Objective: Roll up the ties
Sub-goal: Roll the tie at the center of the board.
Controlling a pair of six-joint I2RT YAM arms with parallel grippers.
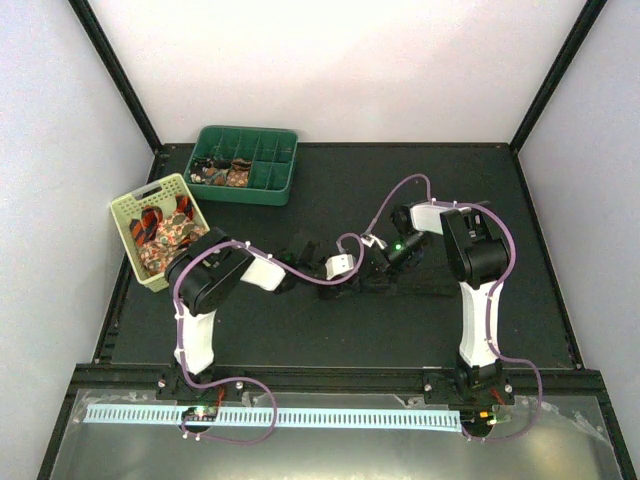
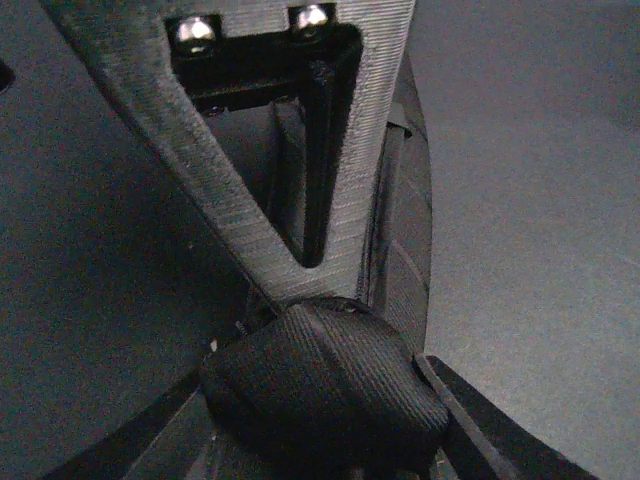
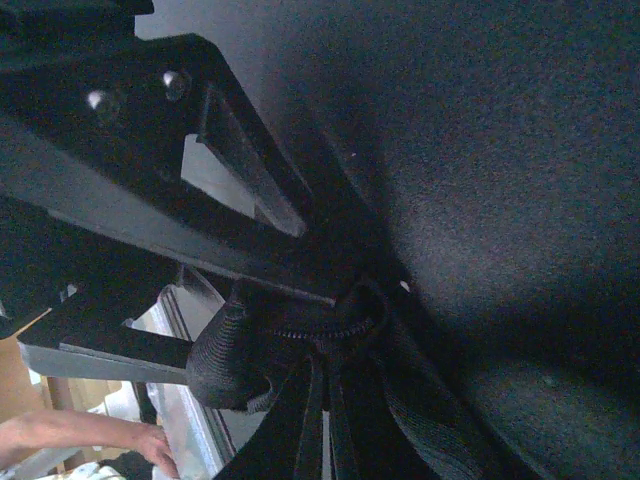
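A very dark tie (image 2: 320, 390) is wound into a thick roll at mid-table. My left gripper (image 2: 320, 440) is shut on this roll, one finger on each side. Its unrolled tail (image 2: 405, 260) runs away over the black mat (image 1: 400, 190). My right gripper (image 3: 325, 400) is shut on the tie too, with the fabric (image 3: 230, 350) bunched at its fingertips. From above, the left gripper (image 1: 350, 278) and right gripper (image 1: 372, 268) meet tip to tip, and the tail (image 1: 410, 288) lies toward the right. More ties (image 1: 165, 225), orange-striped and floral, fill a pale yellow-green basket.
The pale yellow-green basket (image 1: 128, 210) stands at the mat's left edge. A green compartment tray (image 1: 275, 180) at the back left holds rolled ties (image 1: 220, 172). Purple cables (image 1: 400, 190) loop above both wrists. A person's hand (image 3: 130, 440) shows beyond the table edge.
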